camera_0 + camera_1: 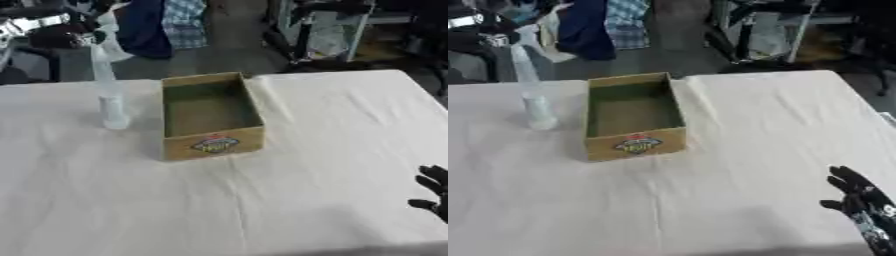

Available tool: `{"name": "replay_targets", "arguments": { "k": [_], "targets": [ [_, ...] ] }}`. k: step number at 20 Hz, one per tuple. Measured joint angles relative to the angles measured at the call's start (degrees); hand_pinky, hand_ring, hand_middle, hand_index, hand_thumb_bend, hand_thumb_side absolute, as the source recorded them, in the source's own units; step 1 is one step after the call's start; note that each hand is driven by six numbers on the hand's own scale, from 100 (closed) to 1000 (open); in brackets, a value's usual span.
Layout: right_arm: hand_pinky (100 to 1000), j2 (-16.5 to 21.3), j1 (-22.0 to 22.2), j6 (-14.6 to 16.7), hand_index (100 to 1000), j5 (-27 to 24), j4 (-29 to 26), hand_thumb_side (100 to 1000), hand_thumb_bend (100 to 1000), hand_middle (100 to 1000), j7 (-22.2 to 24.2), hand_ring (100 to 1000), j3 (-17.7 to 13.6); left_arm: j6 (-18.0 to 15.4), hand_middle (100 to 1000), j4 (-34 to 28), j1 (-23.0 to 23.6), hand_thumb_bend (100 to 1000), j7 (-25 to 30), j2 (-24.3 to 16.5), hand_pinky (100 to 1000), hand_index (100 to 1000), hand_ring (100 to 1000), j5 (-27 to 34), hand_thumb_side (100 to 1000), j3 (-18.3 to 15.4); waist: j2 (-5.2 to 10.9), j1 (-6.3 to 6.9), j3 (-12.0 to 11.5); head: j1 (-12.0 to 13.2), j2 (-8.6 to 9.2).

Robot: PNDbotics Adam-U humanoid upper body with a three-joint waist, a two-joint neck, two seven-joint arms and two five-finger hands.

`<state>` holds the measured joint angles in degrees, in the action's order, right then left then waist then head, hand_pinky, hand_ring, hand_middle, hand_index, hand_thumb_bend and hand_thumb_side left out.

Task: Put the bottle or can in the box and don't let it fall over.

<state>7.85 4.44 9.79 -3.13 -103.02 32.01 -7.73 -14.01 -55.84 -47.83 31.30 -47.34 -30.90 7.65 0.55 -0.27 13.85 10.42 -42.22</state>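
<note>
A tall clear plastic bottle (110, 95) with a pale label stands upright on the white tablecloth, just left of the box. The open cardboard box (210, 116) sits in the middle of the table, with nothing in it and a colourful logo on its front wall. My right hand (857, 196) rests near the table's lower right corner, fingers straight and pointing left, far from both bottle and box. My left hand shows at the upper left in both views, near the top of the bottle.
The white cloth covers the whole table (289, 200), with wide free cloth in front of and right of the box. Beyond the far edge are hanging clothes (162, 22) and a metal rack (328, 30).
</note>
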Motion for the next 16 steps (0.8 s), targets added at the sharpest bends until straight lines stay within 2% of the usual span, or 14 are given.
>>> {"name": "replay_targets", "arguments": {
  "k": [7,11,16],
  "targets": [
    [794,0.0,-0.2,-0.1,1000,0.0,0.0,622,100,974,0.1,1000,0.0,-0.7,744,-1.0,0.2,224,-0.2,0.5,801,903,759,0.4,857,0.8,-0.13,0.01,0.1,0.1,-0.01],
    [794,0.0,-0.3,-0.1,1000,0.0,0.0,621,100,974,0.1,1000,0.0,-1.0,773,-1.6,0.2,230,-0.8,0.8,806,925,771,0.3,861,1.0,-0.15,0.01,0.1,0.1,-0.02],
    [794,0.0,-0.3,-0.1,1000,0.0,0.0,620,100,974,0.1,1000,0.0,-0.9,801,-2.0,0.2,285,-3.0,0.9,816,955,790,0.0,881,1.0,-0.16,0.01,0.2,0.1,-0.02]
  ]
}}
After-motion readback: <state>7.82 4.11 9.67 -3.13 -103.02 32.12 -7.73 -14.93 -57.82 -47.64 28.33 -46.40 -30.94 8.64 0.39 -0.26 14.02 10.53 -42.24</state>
